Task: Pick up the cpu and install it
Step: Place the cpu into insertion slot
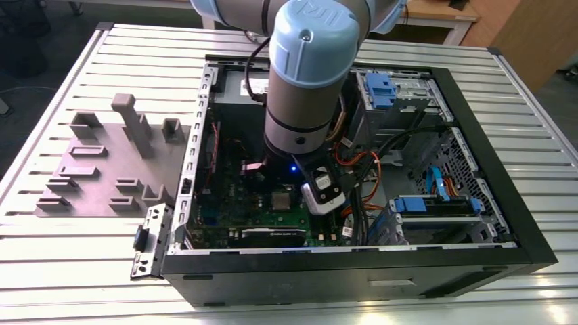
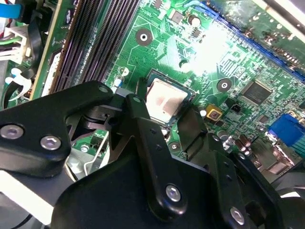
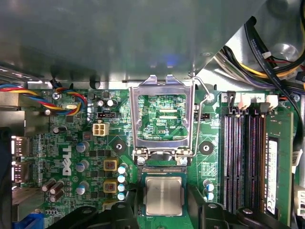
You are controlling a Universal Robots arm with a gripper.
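First wrist view shows the cpu [image 3: 163, 194] lying flat in the socket of the green motherboard [image 3: 71, 157], next to the hinge of the flipped-open load plate [image 3: 162, 119]. The jaws straddle it, released, with a dark gap on each side between chip and finger. I judge the chip light, stiff and thin, its smooth metal top slippery and its underside contacts delicate. It is best taken by two opposite edges and kept level.

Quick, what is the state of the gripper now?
Gripper: open, fingers on either side of the cpu, holding nothing.
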